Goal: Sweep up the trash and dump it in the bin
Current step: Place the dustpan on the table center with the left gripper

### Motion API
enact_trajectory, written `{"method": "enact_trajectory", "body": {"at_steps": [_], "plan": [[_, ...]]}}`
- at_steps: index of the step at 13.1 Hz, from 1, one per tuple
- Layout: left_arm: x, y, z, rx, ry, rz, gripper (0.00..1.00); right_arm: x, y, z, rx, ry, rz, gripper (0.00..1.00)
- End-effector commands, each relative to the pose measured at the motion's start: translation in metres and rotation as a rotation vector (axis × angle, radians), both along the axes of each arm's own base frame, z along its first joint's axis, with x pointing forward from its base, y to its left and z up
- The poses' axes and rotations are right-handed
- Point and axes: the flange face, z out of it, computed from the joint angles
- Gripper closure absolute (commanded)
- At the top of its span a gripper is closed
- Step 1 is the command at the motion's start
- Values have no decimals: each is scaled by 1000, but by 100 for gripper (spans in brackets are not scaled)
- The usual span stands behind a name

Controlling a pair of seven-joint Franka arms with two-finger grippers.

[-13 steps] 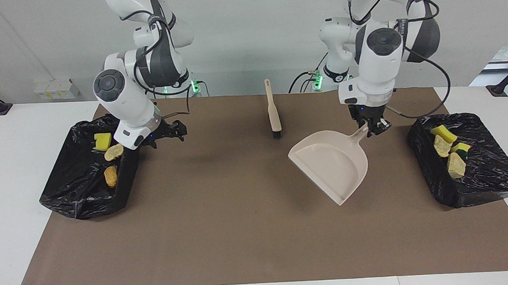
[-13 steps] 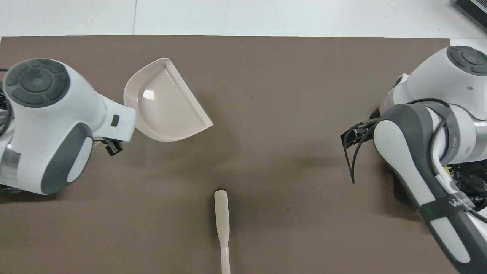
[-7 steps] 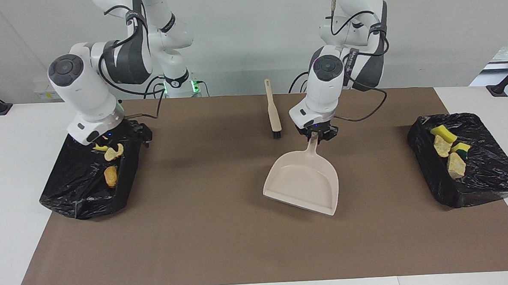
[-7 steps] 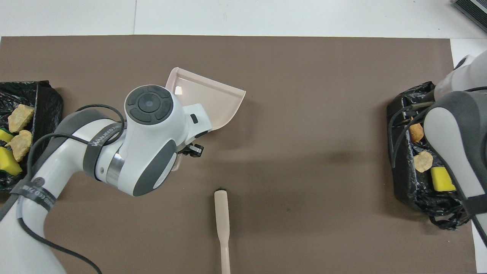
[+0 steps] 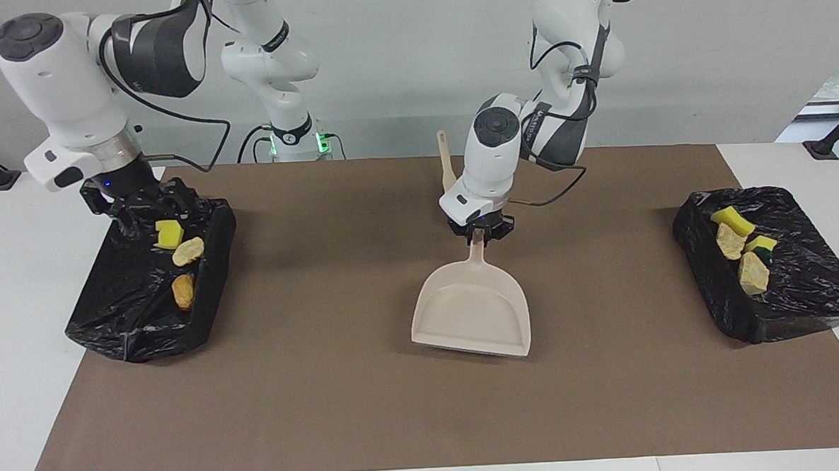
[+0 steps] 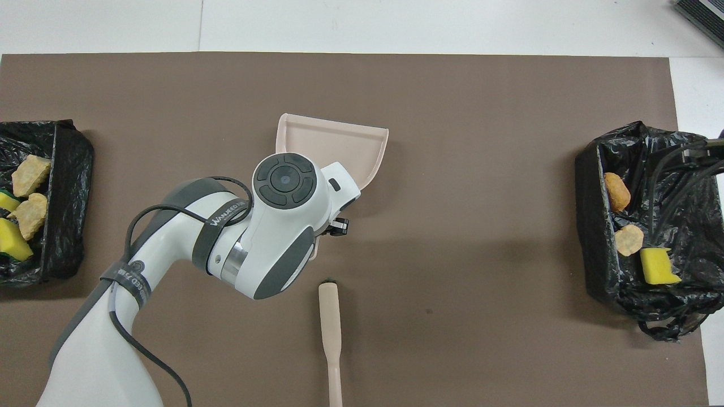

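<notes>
White walls stood around a white table (image 5: 11, 296) with a big brown mat (image 5: 370, 407) spread over it.

Two black bag-lined bins sat on the mat, one at each end. The bin at the right arm's end (image 5: 122, 326) held three pieces of trash (image 5: 188, 251): a yellow sponge bit and two orange-brown lumps. The bin at the left arm's end (image 5: 811, 296) held four more pieces (image 5: 752, 273), some yellow and some beige.

A beige dustpan (image 5: 472, 311) was in the middle of the mat, with its wide mouth pointing away from the robots. A beige brush (image 6: 331, 333) lay on the mat nearer to the robots than the dustpan, well apart from both bins.

The left gripper (image 5: 477, 234) was over the middle of the mat, and its fingers were pinching the dustpan's handle. The right gripper (image 5: 138, 203) hung over the bin at the right arm's end, on the side away from the robots. Its fingers were spread wide, with nothing in them.
</notes>
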Motion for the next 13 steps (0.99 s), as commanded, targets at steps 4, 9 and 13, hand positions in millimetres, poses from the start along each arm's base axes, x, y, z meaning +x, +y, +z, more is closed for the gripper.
{"method": "enact_trajectory", "body": {"at_steps": [4, 9, 13], "plan": [[-4, -23, -25, -4, 14, -4, 32, -32, 21, 61, 64, 82, -186, 0], [1, -1, -7, 16, 33, 22, 0, -42, 35, 64, 93, 22, -235, 0], [18, 48, 30, 24, 31, 85, 0, -42, 36, 64, 78, 22, -142, 0]]}}
